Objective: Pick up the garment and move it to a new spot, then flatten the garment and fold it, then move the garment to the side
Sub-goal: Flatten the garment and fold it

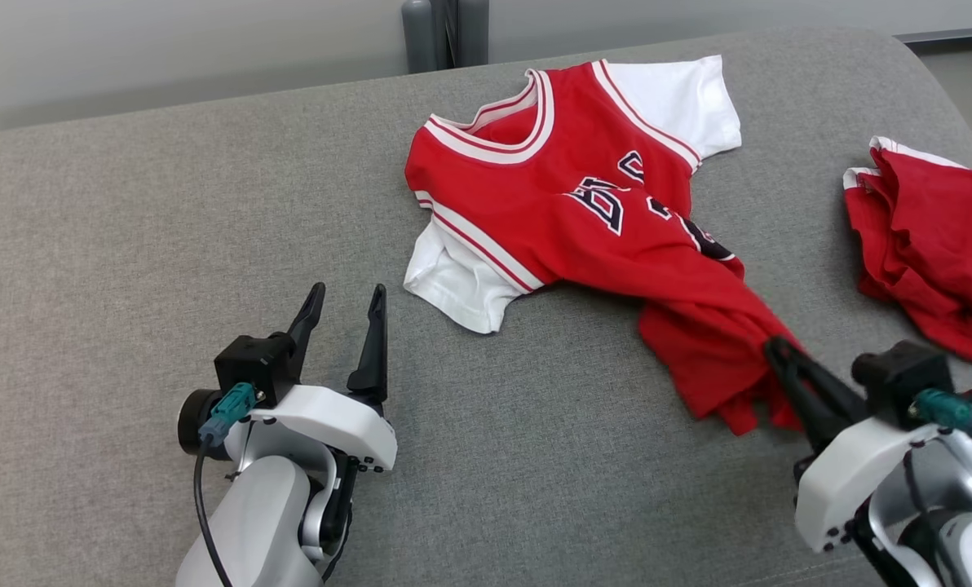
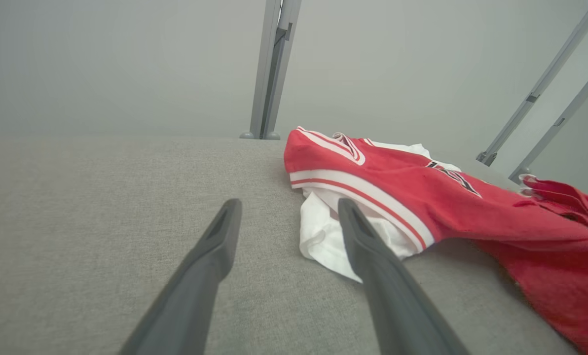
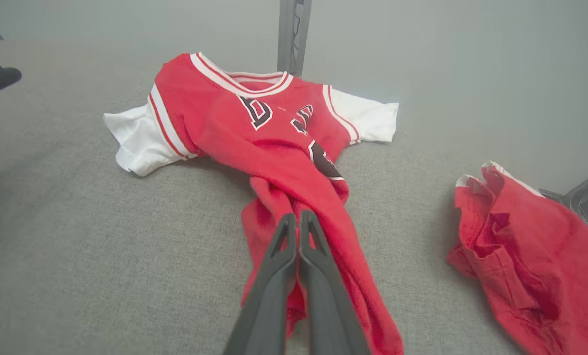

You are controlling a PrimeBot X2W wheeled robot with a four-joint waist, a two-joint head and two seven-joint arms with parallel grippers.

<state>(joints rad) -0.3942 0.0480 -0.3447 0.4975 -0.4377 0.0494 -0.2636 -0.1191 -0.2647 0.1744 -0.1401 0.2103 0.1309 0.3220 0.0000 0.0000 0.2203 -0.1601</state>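
A red basketball jersey [image 1: 584,204] with white sleeves, white-and-red trim and dark lettering lies on the grey fabric-covered table [image 1: 127,244], right of centre and toward the far edge. Its collar points to the far side. Its chest and both sleeves rest roughly flat. The lower body is drawn into a narrow, wrinkled bunch that runs toward the near right.

The right gripper [image 1: 779,352] sits at the near right with its two dark fingers pressed together at the end of that bunch, clenched on the red cloth of the jersey's hem. In the right wrist view the gripper [image 3: 298,219] lies over the gathered fabric, with the jersey [image 3: 274,133] spreading out beyond it.

The left gripper [image 1: 347,293] is at the near left, released, with its fingers spread wide over bare table. It holds nothing. The jersey's white near-left sleeve lies just to its right and a little farther away. In the left wrist view the gripper [image 2: 289,207] points toward that sleeve of the jersey [image 2: 422,197].

A second crumpled red garment [image 1: 926,253] lies at the right edge of the table, apart from the jersey. A grey metal post [image 1: 445,33] stands behind the far edge.
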